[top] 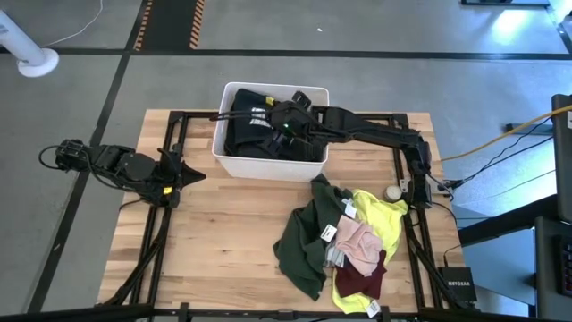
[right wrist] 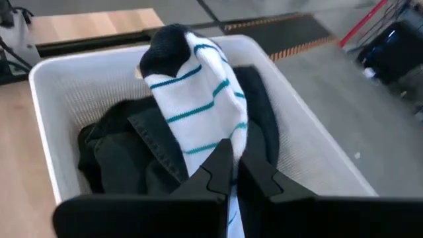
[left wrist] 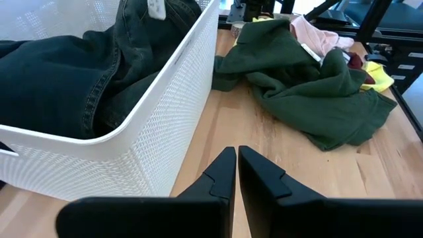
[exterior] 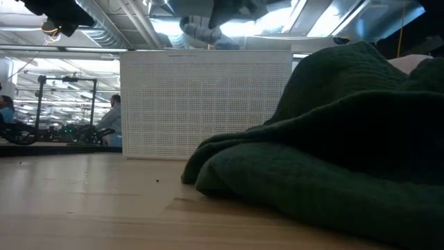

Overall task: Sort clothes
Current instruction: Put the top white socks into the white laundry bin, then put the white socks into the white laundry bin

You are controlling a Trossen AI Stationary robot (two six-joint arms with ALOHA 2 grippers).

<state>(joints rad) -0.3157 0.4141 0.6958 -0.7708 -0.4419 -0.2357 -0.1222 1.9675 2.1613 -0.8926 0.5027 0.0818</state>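
Observation:
A white bin [top: 231,161] stands at the table's far middle with dark denim [right wrist: 125,152] lying in it. My right gripper [right wrist: 234,168] reaches over the bin [right wrist: 46,112] from the right and is shut on a white sock with teal stripes and a black tip [right wrist: 198,106]. A pile lies on the table's right near part: a dark green garment [top: 304,237], a neon yellow one [top: 384,215], a pale pink one [top: 357,241] and a maroon one [top: 362,282]. My left gripper [left wrist: 236,165] is shut and empty, left of the bin. My right gripper pinches the striped sock between its two fingers at the white part [right wrist: 221,142], away from the black tip [right wrist: 165,46]. The sock stretches out past the fingertips along their line, over the denim inside the bin. Whether the tip rests on the denim I cannot tell.
The bin's perforated wall [left wrist: 165,99] stands just ahead of my left gripper. The green garment [left wrist: 310,86] spreads on the wood to the bin's right near side and fills the low view's right [exterior: 333,139]. Bare wood [top: 223,233] lies between my left arm and the pile.

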